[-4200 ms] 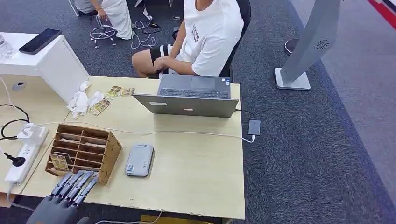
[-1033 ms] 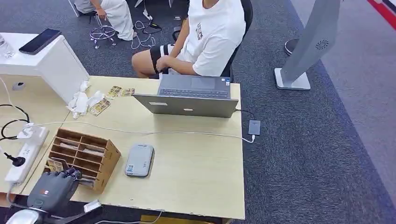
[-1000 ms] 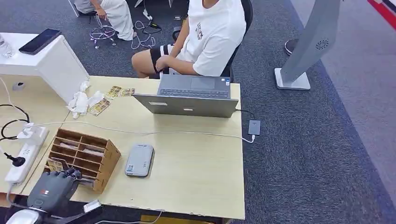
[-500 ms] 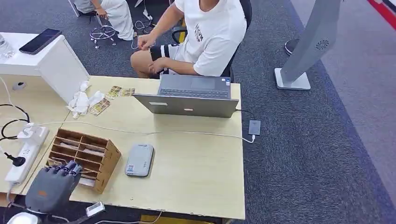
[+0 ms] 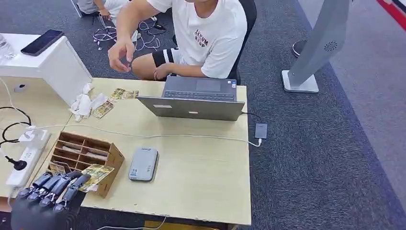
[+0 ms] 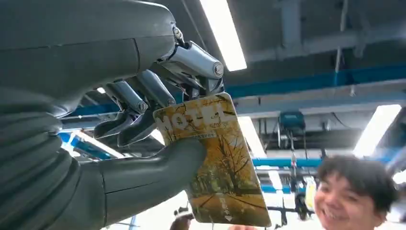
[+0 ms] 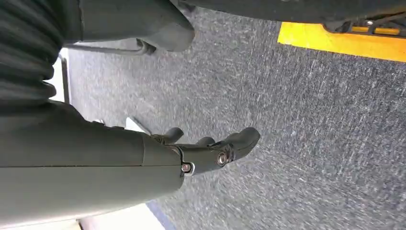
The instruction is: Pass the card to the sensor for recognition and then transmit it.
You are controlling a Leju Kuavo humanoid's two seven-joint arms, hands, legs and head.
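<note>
left robot hand point(image 5: 50, 189) palm-down, pinching card point(image 5: 95, 174) (thumb underneath), beside wooden organizer point(image 5: 86, 155)

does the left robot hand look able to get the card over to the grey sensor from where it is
Probably yes. The left robot hand holds the card just clear of the wooden rack, and the sensor lies close beside it with bare table between them.

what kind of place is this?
Probably an office or lab test area: grey carpet, a wooden desk with a laptop and power strip, a person seated opposite.
</note>
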